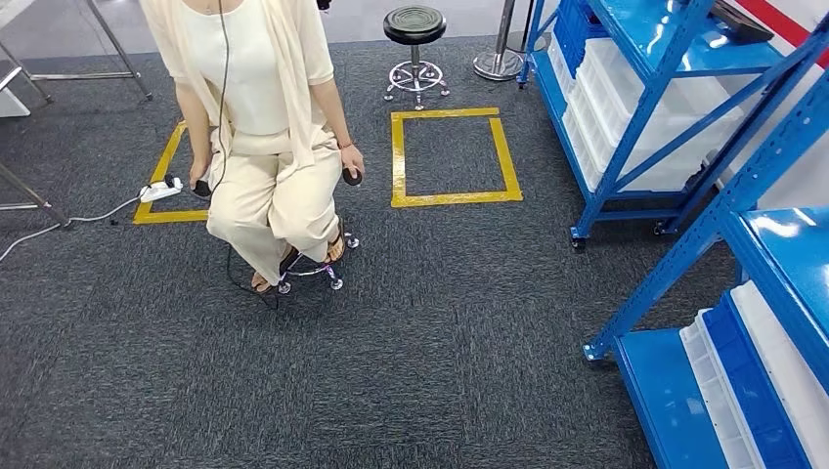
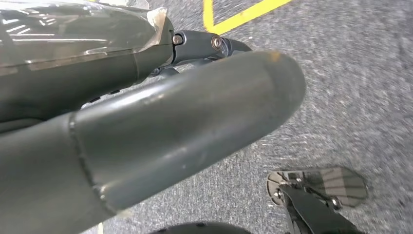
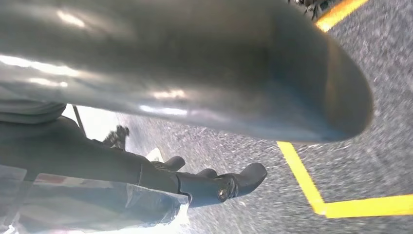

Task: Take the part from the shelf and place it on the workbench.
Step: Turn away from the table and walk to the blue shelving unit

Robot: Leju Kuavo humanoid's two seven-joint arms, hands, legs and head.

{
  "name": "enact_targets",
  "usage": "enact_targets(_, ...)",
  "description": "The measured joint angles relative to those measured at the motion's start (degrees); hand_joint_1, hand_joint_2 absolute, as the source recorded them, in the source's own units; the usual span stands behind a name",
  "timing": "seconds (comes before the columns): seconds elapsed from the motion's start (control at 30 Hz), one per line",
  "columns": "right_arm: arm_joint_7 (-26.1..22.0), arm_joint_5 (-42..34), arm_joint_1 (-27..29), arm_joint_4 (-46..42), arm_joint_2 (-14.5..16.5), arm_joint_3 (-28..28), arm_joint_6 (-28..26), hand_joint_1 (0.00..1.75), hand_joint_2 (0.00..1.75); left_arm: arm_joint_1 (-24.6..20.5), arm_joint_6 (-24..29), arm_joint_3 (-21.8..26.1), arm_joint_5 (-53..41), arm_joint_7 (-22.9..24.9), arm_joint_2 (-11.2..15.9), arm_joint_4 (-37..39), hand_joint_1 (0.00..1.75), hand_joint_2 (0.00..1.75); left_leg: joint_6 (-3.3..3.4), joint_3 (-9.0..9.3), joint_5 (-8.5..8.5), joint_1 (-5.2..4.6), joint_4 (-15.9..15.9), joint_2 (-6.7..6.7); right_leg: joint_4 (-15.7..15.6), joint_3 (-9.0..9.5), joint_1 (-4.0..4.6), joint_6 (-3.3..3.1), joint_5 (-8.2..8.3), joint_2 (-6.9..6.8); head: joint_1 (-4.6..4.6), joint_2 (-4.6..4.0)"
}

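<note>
**Operator:** What is ahead of you?

**Robot:** Dark grey carpet (image 1: 430, 322). A person (image 1: 264, 127) in cream clothes sits on a wheeled stool (image 1: 311, 269), holding a small dark object in each hand. A white power strip (image 1: 160, 190) lies on the floor beside them, on a yellow tape outline. A second yellow tape square (image 1: 455, 156) is marked just to their side, and a black round stool (image 1: 415, 49) stands beyond it.

**Operator:** And the shelf?

**Robot:** Blue metal shelving (image 1: 675, 117) stands along my right side, carrying white bins (image 1: 650, 127) and blue bins (image 1: 577, 34). A nearer blue shelf unit (image 1: 772, 322) holds more white and blue trays on its low level. I cannot tell which item is the part from here.

**Operator:** Your left hand?

**Robot:** My left hand (image 2: 160, 112) hangs over the carpet. The thick grey thumb lies straight out and the dark fingers (image 2: 214, 44) stretch beside it. Nothing is in it.

**Operator:** The right one?

**Robot:** My right hand (image 3: 204, 97) also hangs above the carpet, near a yellow tape corner (image 3: 321, 204). The dark fingers (image 3: 229, 185) extend apart from the thumb, gripping nothing.
</note>
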Motion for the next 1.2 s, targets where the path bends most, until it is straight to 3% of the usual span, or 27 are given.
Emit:
enact_targets(0.07, -0.7, 0.1, 0.0, 0.0, 0.2, 0.0, 0.3, 0.0, 0.0, 0.1, 0.3, 0.0, -0.4, 0.0, 0.1, 0.0, 0.0, 0.0, -0.09, -2.88, -3.87, 0.12, 6.5, -3.38, 0.0, -0.03, 0.2, -0.63, 0.24, 1.31, -0.19, 0.0)
enact_targets(0.1, -1.0, 0.1, 0.0, 0.0, 0.3, 0.0, 0.4, 0.0, 0.0, 0.2, 0.4, 0.0, -0.5, 0.0, 0.1, 0.0, 0.0, 0.0, 0.06, -4.69, -5.48, 0.09, 10.3, -4.15, 0.0, -0.11, 0.45, -0.85, 0.31, 2.03, -0.23, 0.0)
enact_targets(0.13, -1.3, 0.2, 0.0, 0.0, 0.3, 0.0, 0.5, 0.0, 0.0, 0.3, 0.4, 0.0, -0.5, 0.0, 0.1, 0.0, 0.0, 0.0, 0.29, -6.09, -6.13, 0.03, 12.9, -4.49, 0.0, -0.15, 0.7, -0.95, 0.37, 2.83, -0.25, 0.0)
enact_targets(0.17, -1.4, 0.2, 0.1, 0.0, 0.4, 0.0, 0.6, 0.0, 0.0, 0.3, 0.4, 0.0, -0.5, 0.0, 0.2, 0.0, 0.0, 0.0, 0.61, -6.65, -5.59, -0.03, 13.6, -4.69, 0.0, -0.14, 0.92, -1.01, 0.41, 3.63, -0.25, 0.0)
enact_targets(0.23, -1.6, 0.2, 0.1, 0.0, 0.4, 0.0, 0.8, 0.0, 0.0, 0.3, 0.4, 0.0, -0.5, 0.0, 0.3, 0.0, 0.0, 0.0, 1.5, -4.86, -1.65, -0.25, 8.8, -5.77, 0.0, 0.04, 1.18, -1.08, 0.47, 5.22, -0.23, 0.0)
enact_targets(0.3, -1.7, 0.2, 0.0, 0.0, 0.6, 0.0, 0.8, 0.0, 0.0, 0.4, 0.4, 0.0, -0.5, 0.0, 0.5, 0.0, 0.0, 0.0, 2.4, -1.92, 1.59, -0.49, 1.9, -8.46, 0.0, 0.1, 1.36, -1.0, 0.51, 6.54, -0.18, 0.0)
enact_targets(0.37, -1.7, 0.2, 0.0, 0.0, 0.8, 0.0, 0.9, 0.0, 0.0, 0.3, 0.4, 0.0, -0.5, 0.0, 0.6, 0.0, 0.0, 0.0, 2.83, -0.77, 2.14, -0.82, -0.9, -9.7, 0.0, -0.26, 1.29, -0.61, 0.73, 7.66, -0.21, 0.0)
enact_targets(0.43, -1.7, 0.2, 0.0, 0.0, 0.9, 0.0, 0.9, 0.0, 0.0, 0.2, 0.4, 0.0, -0.6, 0.0, 0.6, 0.0, 0.0, 0.0, 3.09, -0.56, 2.58, -0.95, -1.8, -8.47, 0.1, -0.97, 1.15, -0.06, 1.01, 8.22, -0.27, 0.01)
enact_targets(0.5, -1.7, 0.2, 0.1, 0.0, 0.8, 0.0, 0.9, 0.0, 0.0, 0.3, 0.4, -0.1, -0.5, 0.0, 0.6, 0.0, 0.0, 0.0, 3.47, -0.25, 3.33, -0.76, -2.9, -7.02, 2.2, -2.54, 1.29, 0.0, -0.03, 6.11, -0.15, 0.01)
enact_targets(0.57, -1.7, 0.2, 0.0, 0.0, 0.7, -0.1, 0.9, 0.0, 0.0, 0.3, 0.4, -0.1, -0.5, -0.1, 0.6, 0.0, 0.0, 0.0, 3.65, -0.19, 3.64, -0.71, -3.4, -5.28, 8.5, -5.86, 1.25, -0.25, -2.95, 3.38, -0.02, 0.0)
enact_targets(0.63, -1.7, 0.2, 0.0, 0.0, 0.7, -0.1, 0.9, 0.0, 0.0, 0.4, 0.4, -0.1, -0.5, -0.1, 0.6, 0.0, 0.0, 0.0, 3.66, -0.33, 3.63, -0.74, -3.4, -3.45, 14.7, -8.9, 0.88, 0.09, -5.09, 2.6, 0.1, 0.0)
enact_targets(0.67, -1.8, 0.2, 0.1, 0.0, 0.7, -0.1, 0.9, 0.0, 0.0, 0.4, 0.4, -0.1, -0.5, -0.1, 0.6, 0.0, 0.0, 0.0, 3.6, -0.38, 3.6, -0.72, -3.4, -2.63, 15.4, -9.05, 0.65, 0.59, -5.01, 2.38, 0.13, 0.0)
enact_targets(0.7, -1.8, 0.2, 0.2, 0.0, 0.6, -0.1, 0.9, 0.0, 0.0, 0.4, 0.4, -0.1, -0.5, -0.1, 0.6, 0.0, 0.0, 0.0, 3.5, -0.35, 3.54, -0.67, -3.3, -1.87, 13.5, -7.88, 0.4, 1.25, -4.09, 1.99, 0.18, 0.0)
enact_targets(0.77, -1.8, 0.2, 0.2, 0.0, 0.5, -0.1, 0.9, 0.0, 0.0, 0.4, 0.4, -0.1, -0.5, -0.1, 0.6, 0.0, 0.0, 0.0, 2.98, -0.18, 3.24, -0.73, -3.1, -0.54, 5.5, -3.24, 0.0, 2.33, -1.57, -0.37, 0.22, 0.0)
enact_targets(0.83, -1.8, 0.3, 0.0, 0.0, 0.5, -0.1, 0.9, 0.0, 0.0, 0.4, 0.4, -0.1, -0.5, -0.1, 0.7, 0.0, 0.0, 0.0, 2.09, 0.1, 2.74, -0.93, -2.8, 0.61, 0.2, -0.18, 0.06, 2.09, -0.22, -2.21, 0.03, 0.0)
enact_targets(0.9, -1.8, 0.3, 0.0, 0.0, 0.5, -0.1, 0.9, 0.0, 0.0, 0.2, 0.4, -0.1, -0.5, -0.1, 0.7, 0.0, 0.0, 0.0, 1.21, 0.53, 2.37, -0.8, -2.8, 1.66, -0.3, -0.14, 0.41, 1.06, -0.04, -1.48, -0.23, 0.0)
enact_targets(0.93, -1.8, 0.3, 0.0, 0.0, 0.4, -0.1, 0.9, 0.0, 0.0, 0.1, 0.4, -0.1, -0.5, -0.1, 0.7, 0.0, 0.0, 0.0, 0.79, 0.7, 2.16, -0.52, -2.6, 1.69, -0.4, -0.14, 0.3, 0.61, 0.03, -0.83, -0.31, 0.0)
enact_targets(1.0, -1.8, 0.3, 0.1, 0.0, 0.4, -0.1, 0.9, 0.0, 0.0, -0.1, 0.4, -0.3, -0.5, -0.1, 0.7, 0.0, 0.0, 0.0, 0.13, 0.03, 0.19, -0.02, -0.4, -0.38, -0.5, 0.02, 0.04, -0.22, 0.36, 0.43, -0.43, 0.0)
enact_targets(1.07, -1.8, 0.3, 0.0, 0.0, 0.4, -0.1, 0.9, 0.0, 0.0, 0.0, 0.4, -0.5, -0.5, -0.1, 0.7, 0.1, 0.0, 0.0, -0.1, -2.79, -3.8, 0.18, 6.3, -3.41, -0.5, 0.04, 0.17, -0.7, 0.61, 1.67, -0.57, 0.0)
enact_targets(1.1, -1.8, 0.3, 0.0, 0.0, 0.5, -0.1, 0.9, 0.0, 0.0, 0.1, 0.4, -0.6, -0.5, -0.1, 0.7, 0.1, 0.0, 0.0, -0.08, -4.53, -5.5, 0.19, 10.0, -4.13, -0.5, 0.02, 0.38, -0.82, 0.68, 2.31, -0.59, 0.0)
enact_targets(1.13, -1.8, 0.3, 0.1, 0.0, 0.5, -0.1, 0.9, 0.0, 0.0, 0.2, 0.4, -0.6, -0.5, -0.1, 0.7, 0.1, 0.0, 0.0, 0.03, -5.85, -6.19, 0.16, 12.7, -4.48, -0.5, 0.01, 0.61, -0.87, 0.7, 3.02, -0.58, 0.0)
enact_targets(1.17, -1.8, 0.2, 0.1, 0.0, 0.5, -0.2, 0.9, 0.0, 0.0, 0.3, 0.4, -0.6, -0.5, -0.1, 0.7, 0.1, 0.0, 0.0, 0.24, -6.3, -5.67, 0.13, 13.2, -4.67, -0.5, 0.04, 0.81, -0.91, 0.72, 3.75, -0.59, 0.01)
enact_targets(1.2, -1.8, 0.2, 0.2, 0.0, 0.5, -0.2, 0.9, 0.0, 0.0, 0.3, 0.4, -0.7, -0.5, -0.1, 0.7, 0.1, 0.0, 0.0, 0.55, -5.69, -4.0, 0.08, 11.5, -4.94, -0.5, 0.11, 0.95, -0.95, 0.75, 4.49, -0.58, 0.01)
